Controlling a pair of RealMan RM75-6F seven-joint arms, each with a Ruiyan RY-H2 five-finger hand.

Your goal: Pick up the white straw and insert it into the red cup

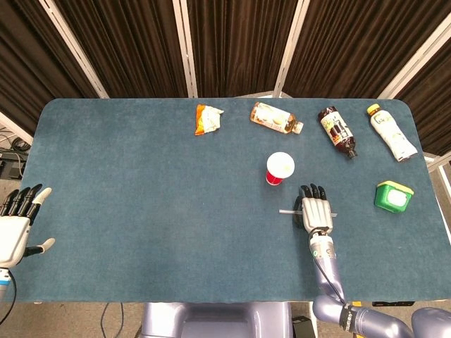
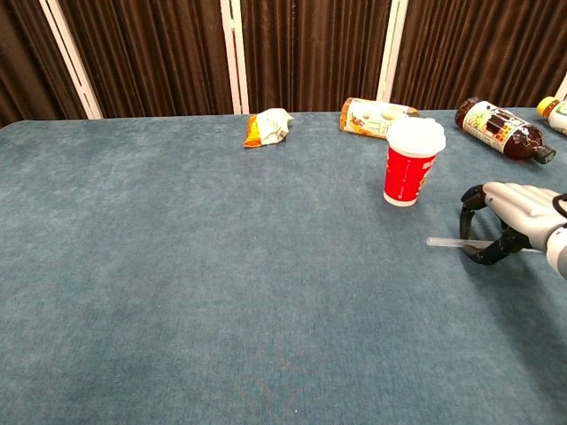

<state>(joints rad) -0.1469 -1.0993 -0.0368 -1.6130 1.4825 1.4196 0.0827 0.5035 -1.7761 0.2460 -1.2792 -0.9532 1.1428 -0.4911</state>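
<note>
The red cup (image 1: 280, 169) with a white lid stands upright right of the table's middle, also in the chest view (image 2: 409, 168). Just in front of it, my right hand (image 1: 315, 213) is palm down, fingers curled around the thin white straw (image 1: 285, 210). In the chest view the straw (image 2: 443, 242) lies nearly level and pokes out left of the right hand (image 2: 514, 217), which pinches it right at the cloth. My left hand (image 1: 14, 225) hangs off the table's left edge, fingers spread, holding nothing.
Along the far edge lie an orange snack bag (image 1: 207, 118), a pale bottle (image 1: 275, 118), a dark bottle (image 1: 337, 131) and a yellow-capped bottle (image 1: 392, 131). A green container (image 1: 393, 196) sits to the right of my right hand.
</note>
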